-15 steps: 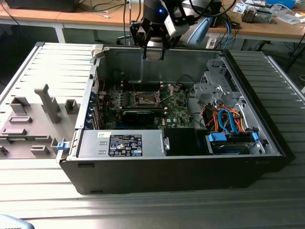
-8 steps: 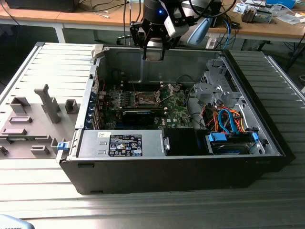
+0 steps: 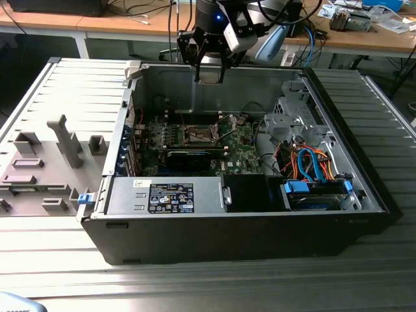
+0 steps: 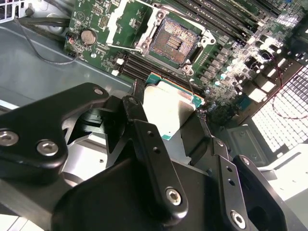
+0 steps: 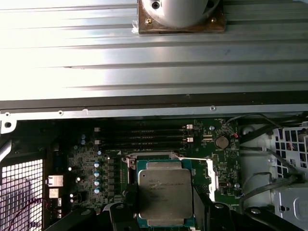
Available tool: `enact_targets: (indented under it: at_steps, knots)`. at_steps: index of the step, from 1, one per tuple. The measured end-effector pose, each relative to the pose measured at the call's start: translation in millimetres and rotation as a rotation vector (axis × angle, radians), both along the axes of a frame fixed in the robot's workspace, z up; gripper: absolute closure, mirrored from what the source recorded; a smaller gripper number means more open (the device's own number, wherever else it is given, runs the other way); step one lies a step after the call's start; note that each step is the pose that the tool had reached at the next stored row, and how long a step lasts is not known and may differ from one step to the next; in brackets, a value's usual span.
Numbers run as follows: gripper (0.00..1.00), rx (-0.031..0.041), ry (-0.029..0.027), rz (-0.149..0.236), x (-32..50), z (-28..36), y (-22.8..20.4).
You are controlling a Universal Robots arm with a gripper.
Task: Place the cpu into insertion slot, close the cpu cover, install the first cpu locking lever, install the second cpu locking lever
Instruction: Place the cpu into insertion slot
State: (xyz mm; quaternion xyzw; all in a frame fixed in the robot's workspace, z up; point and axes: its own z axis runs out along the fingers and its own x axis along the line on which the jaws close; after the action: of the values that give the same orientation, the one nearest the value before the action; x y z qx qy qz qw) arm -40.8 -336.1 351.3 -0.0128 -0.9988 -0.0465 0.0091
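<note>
Black fingers [image 4: 144, 139] of the gripper [image 4: 168, 115] are clamped on two opposite edges of the cpu [image 4: 169, 107], metal top up, above the open case [image 3: 214, 234]. Below, in the second wrist view, the slot [image 4: 174, 44] lies bare on the green board [image 4: 98, 17], well apart from the cpu. The cover [image 4: 126, 24] seems swung open just beside the slot, though glare blurs its frame.

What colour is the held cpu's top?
Dull silver-grey cpu top, green-edged; best in the first wrist view.
</note>
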Motion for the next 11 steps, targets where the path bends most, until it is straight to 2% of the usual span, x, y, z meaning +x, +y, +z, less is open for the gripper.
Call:
enact_targets:
  at_steps: [11]
  knots:
    - [0.45, 0.0, 0.0, 0.0, -0.3, -1.8, -0.1]
